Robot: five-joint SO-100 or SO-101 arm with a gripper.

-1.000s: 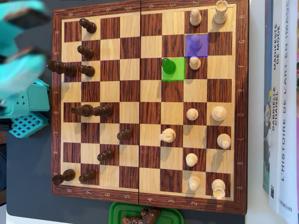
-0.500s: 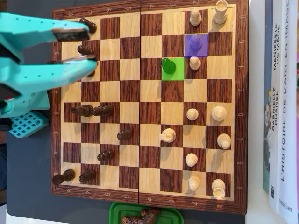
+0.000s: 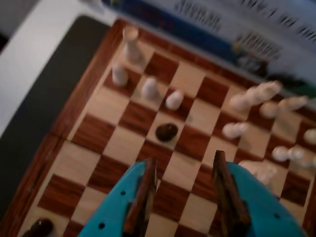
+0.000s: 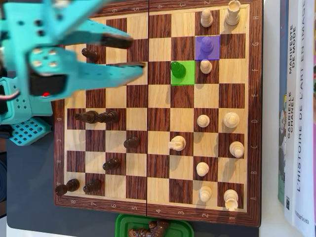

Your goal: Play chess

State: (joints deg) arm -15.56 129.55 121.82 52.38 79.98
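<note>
The wooden chessboard (image 4: 254,123) carries dark pieces on the left and white pieces on the right in the overhead view. My teal gripper (image 4: 137,53) hovers open and empty over the board's upper middle, pointing right. A piece tinted green (image 4: 178,69) stands on a green-marked square just right of the fingertips. Another piece, tinted purple (image 4: 207,45), stands on a purple-marked square further right, with a white pawn (image 4: 206,66) below it. In the wrist view the gripper (image 3: 184,158) is open, and a dark piece (image 3: 166,131) stands just ahead of it, left of centre.
White pieces (image 3: 149,88) and a rook (image 3: 130,42) stand beyond the dark piece. Dark pawns (image 4: 90,53) lie under the arm. A green tray (image 4: 153,228) of captured pieces sits below the board. Books (image 4: 296,113) line the right edge.
The arm has swung in from the left edge and reached right across the board toward the green-marked piece. The jaws stayed open and empty. No pieces moved.
</note>
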